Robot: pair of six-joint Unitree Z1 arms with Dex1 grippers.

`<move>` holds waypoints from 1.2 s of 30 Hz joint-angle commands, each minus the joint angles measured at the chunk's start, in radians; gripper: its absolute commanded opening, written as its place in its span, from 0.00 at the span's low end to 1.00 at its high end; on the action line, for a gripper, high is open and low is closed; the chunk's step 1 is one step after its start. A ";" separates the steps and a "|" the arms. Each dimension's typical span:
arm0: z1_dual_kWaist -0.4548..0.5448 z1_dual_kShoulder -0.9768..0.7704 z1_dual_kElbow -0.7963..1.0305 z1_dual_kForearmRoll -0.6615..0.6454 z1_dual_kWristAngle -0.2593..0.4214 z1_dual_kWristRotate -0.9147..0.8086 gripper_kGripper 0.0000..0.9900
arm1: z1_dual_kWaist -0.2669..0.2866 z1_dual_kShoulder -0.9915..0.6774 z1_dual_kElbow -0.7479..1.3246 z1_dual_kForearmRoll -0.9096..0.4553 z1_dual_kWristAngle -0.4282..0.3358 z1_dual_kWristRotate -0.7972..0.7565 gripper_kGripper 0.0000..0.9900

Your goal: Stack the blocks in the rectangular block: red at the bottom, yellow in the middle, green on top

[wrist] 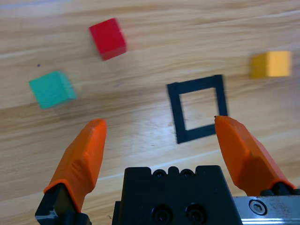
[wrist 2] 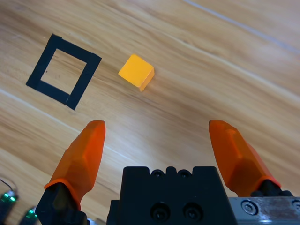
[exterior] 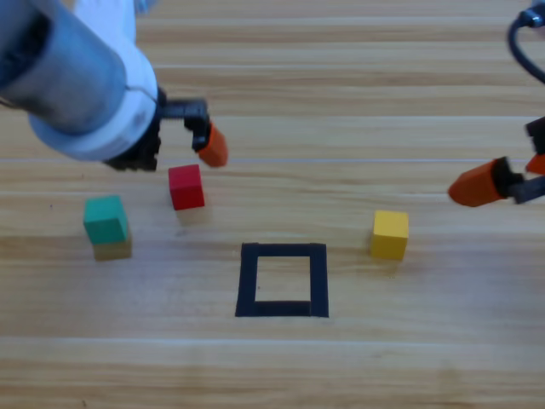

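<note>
My left gripper [wrist: 157, 136] hovers above the wooden table [exterior: 341, 111], fingers [wrist: 82, 157] spread wide and empty, just behind the red cube [exterior: 186, 187]. The green cube [exterior: 106, 219] sits to the left, the yellow cube [exterior: 390, 232] right of the empty black tape square [exterior: 283, 280]. My right gripper [wrist 2: 161, 140] waits at the right edge, fingers spread.

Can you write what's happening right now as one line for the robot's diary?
left pincer: open, above red | right pincer: open, waiting right edge | yellow, green: outside tape square | stacked: none
</note>
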 commanded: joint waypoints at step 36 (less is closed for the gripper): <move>0.286 0.584 -0.419 0.195 -0.161 -0.166 0.98 | 0.026 0.647 -0.376 0.129 -0.028 0.415 0.97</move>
